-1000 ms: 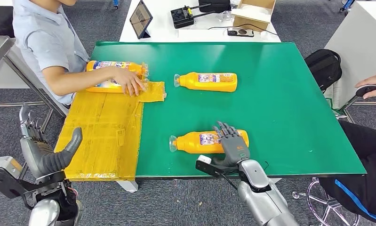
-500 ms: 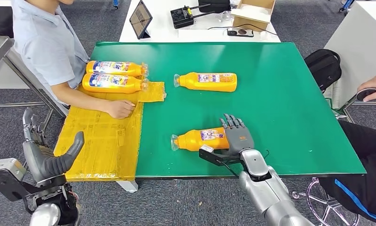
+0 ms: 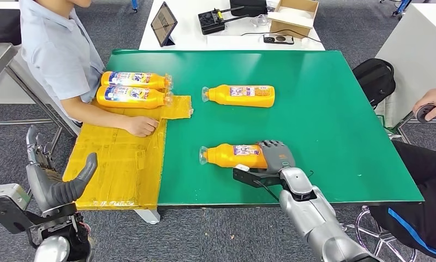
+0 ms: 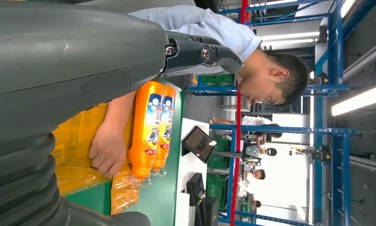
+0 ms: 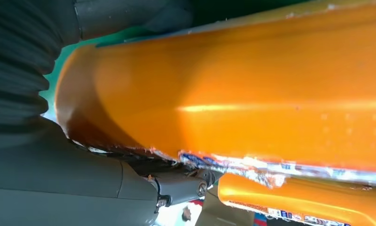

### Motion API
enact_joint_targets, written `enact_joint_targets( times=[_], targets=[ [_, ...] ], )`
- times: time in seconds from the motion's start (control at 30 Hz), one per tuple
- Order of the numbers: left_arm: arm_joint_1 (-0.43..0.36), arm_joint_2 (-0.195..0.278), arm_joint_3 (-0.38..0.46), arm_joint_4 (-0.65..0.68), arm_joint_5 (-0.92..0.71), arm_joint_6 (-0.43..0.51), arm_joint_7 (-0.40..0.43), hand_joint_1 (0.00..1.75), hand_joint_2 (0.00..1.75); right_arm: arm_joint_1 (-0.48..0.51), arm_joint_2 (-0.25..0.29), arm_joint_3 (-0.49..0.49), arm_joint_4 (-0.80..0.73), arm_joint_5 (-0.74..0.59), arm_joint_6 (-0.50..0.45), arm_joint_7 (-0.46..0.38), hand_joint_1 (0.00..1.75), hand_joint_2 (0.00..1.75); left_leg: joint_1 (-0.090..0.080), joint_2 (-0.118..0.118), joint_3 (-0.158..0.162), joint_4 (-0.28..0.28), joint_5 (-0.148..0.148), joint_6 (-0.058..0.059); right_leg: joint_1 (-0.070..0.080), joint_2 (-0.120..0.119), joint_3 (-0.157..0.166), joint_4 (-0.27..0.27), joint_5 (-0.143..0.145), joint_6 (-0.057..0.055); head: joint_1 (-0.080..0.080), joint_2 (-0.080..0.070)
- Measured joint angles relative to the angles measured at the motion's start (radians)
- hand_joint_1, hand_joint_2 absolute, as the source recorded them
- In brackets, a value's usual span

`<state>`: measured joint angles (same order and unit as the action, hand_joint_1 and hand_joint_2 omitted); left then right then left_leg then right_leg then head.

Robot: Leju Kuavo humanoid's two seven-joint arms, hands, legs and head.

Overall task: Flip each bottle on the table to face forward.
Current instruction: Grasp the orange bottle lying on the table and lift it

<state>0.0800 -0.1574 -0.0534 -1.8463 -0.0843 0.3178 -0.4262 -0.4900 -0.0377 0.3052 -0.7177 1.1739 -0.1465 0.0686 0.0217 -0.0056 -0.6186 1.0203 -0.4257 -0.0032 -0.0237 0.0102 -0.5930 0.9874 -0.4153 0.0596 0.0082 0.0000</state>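
Right robot hand (image 3: 275, 154) wrapped around base end of near bottle (image 3: 234, 155), lying on its side near front edge of green worktop (image 3: 324, 109). Left robot hand (image 3: 54, 177) off worktop, fingers spread, holding nothing. Second bottle (image 3: 240, 94) mid-worktop, lying flat.

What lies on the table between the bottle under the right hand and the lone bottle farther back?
Nothing: in the head view, bare green table separates the near bottle, gripped by the right hand, from the far bottle.
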Motion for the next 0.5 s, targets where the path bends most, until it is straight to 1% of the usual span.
enact_joint_targets(
  times=[0.07, 0.13, 0.2, 0.27, 0.33, 0.37, 0.43, 0.47, 0.5],
  targets=[
    [-0.001, 0.0, 0.0, 0.001, 0.002, -0.002, -0.002, 0.0, 1.75, -0.005, -0.008, -0.002, 0.013, -0.034, 0.011, -0.023, 1.75, 1.75, 0.0, 0.0, 0.0, 0.0, 0.0, 0.0, 0.0, 0.0, 0.0, 0.0, 0.0, 0.0, 0.0, 0.0],
    [-0.004, 0.001, -0.001, 0.004, 0.009, -0.005, -0.005, 0.0, 1.75, -0.008, -0.017, -0.007, 0.028, -0.084, 0.018, -0.07, 1.75, 1.75, 0.0, 0.0, 0.001, 0.0, 0.0, 0.0, 0.0, 0.0, 0.001, 0.0, 0.0, 0.0, 0.0, 0.0],
    [-0.008, 0.003, -0.001, 0.009, 0.023, -0.009, -0.011, 0.0, 1.75, -0.009, -0.027, -0.018, 0.039, -0.157, 0.032, -0.148, 1.57, 1.75, 0.0, 0.0, 0.003, 0.0, -0.001, 0.0, 0.0, 0.0, 0.0, -0.001, 0.0, 0.0, 0.0, 0.0],
    [-0.015, 0.005, -0.003, 0.018, 0.043, -0.016, -0.019, 0.0, 1.75, -0.007, -0.036, -0.035, 0.043, -0.259, 0.066, -0.253, 1.47, 1.75, 0.0, 0.0, 0.007, 0.0, -0.004, -0.001, 0.0, 0.0, 0.0, -0.001, -0.002, 0.0, 0.0, 0.0],
    [-0.018, 0.009, -0.01, 0.03, 0.068, -0.039, -0.015, 0.0, 1.75, 0.014, -0.043, -0.056, 0.031, -0.389, 0.112, -0.364, 1.63, 1.75, 0.0, 0.001, 0.012, 0.0, -0.007, -0.001, 0.0, 0.001, 0.004, -0.002, -0.003, 0.0, 0.0, 0.0],
    [-0.017, 0.01, -0.017, 0.039, 0.08, -0.061, 0.0, 0.0, 1.75, 0.035, -0.043, -0.066, 0.013, -0.457, 0.135, -0.412, 1.67, 1.75, 0.0, 0.002, 0.014, 0.0, -0.008, -0.001, 0.0, 0.002, 0.008, -0.002, -0.003, 0.0, 0.0, 0.0],
    [-0.011, 0.009, -0.045, 0.07, 0.097, -0.115, 0.044, 0.0, 1.75, 0.091, -0.037, -0.082, -0.049, -0.585, 0.178, -0.49, 1.6, 1.75, 0.0, 0.002, 0.015, 0.0, -0.008, -0.001, 0.0, 0.002, 0.014, -0.002, -0.003, 0.0, 0.0, 0.0],
    [-0.006, 0.007, -0.063, 0.094, 0.105, -0.138, 0.061, 0.0, 1.75, 0.121, -0.03, -0.088, -0.088, -0.637, 0.192, -0.516, 1.55, 1.75, 0.0, 0.002, 0.014, 0.0, -0.008, -0.001, 0.0, 0.002, 0.014, -0.002, -0.004, 0.0, 0.0, 0.0],
    [0.0, 0.002, -0.083, 0.122, 0.115, -0.155, 0.069, 0.0, 1.75, 0.152, -0.018, -0.093, -0.133, -0.681, 0.194, -0.533, 1.55, 1.75, 0.0, 0.002, 0.013, 0.0, -0.008, -0.001, 0.0, 0.002, 0.013, -0.001, -0.004, 0.0, 0.0, 0.0]
  ],
)
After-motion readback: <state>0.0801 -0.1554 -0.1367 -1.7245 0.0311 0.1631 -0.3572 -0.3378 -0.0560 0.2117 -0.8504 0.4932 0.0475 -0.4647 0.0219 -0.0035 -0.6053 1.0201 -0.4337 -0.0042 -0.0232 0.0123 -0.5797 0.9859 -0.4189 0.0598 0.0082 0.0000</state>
